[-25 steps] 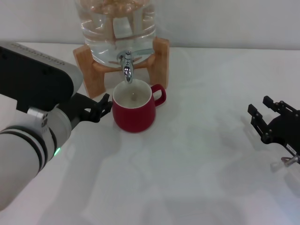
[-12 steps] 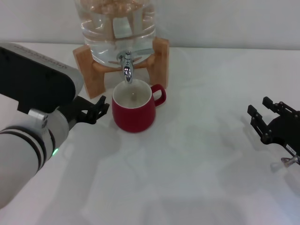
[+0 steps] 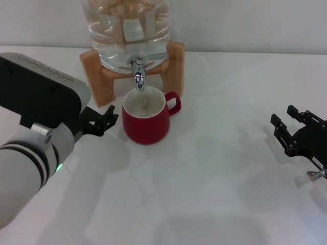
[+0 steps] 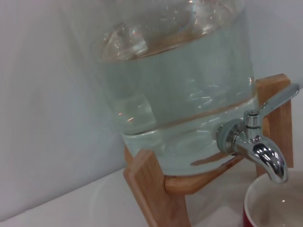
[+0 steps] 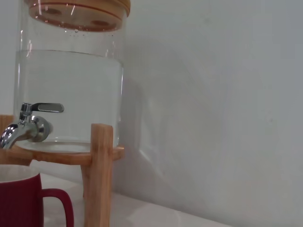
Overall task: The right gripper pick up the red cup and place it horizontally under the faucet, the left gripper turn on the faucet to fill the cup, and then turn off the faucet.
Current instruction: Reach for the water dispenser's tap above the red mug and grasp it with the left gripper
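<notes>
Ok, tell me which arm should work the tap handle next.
Left. The left gripper sits just beside the cup under the tap; the right gripper is far off to the side.

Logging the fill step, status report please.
Left gripper open, empty, beside red cup. Right gripper open, parked far right. Cup upright under faucet, handle pointing right. Nothing in the way.

Water jug (image 3: 125,25) top out of frame, right pincer (image 3: 295,131) in frame at right edge.
</notes>
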